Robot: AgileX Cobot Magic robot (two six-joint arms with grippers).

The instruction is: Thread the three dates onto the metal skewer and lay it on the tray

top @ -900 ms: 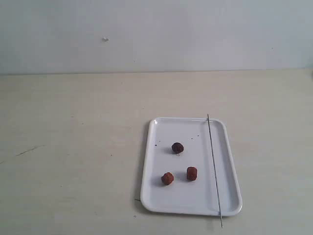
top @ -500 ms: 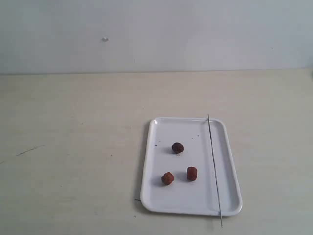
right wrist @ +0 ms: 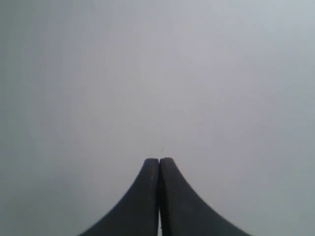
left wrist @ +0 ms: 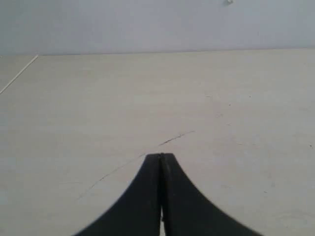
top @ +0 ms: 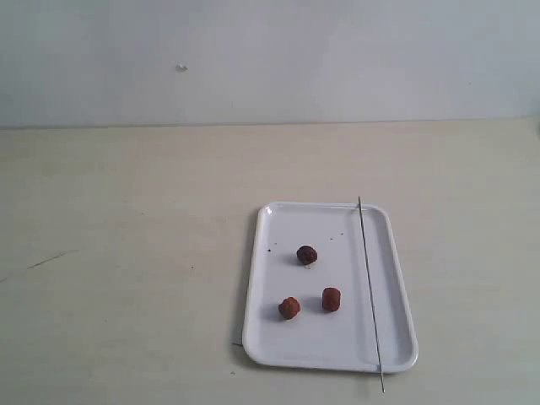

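From the exterior, three wrinkled reddish-brown dates (top: 307, 254) lie loose on the flat white rectangular tray (top: 321, 344), with the thin grey metal skewer (top: 369, 283) along its right side. The left wrist view shows the black left gripper (left wrist: 161, 157) pressed together, empty, above the beige table (left wrist: 98, 98). The right wrist view shows the black right gripper (right wrist: 159, 161) likewise pressed together.

The tray (top: 337, 348) is showing a smooth white finish with a faint sheen, plastic-looking. The 3 dates (top: 331, 299) are looking wrinkled and matt. The skewer (top: 369, 287) is reading as thin grey metal. The table (top: 126, 253) is looking matt, pale, lightly scuffed.
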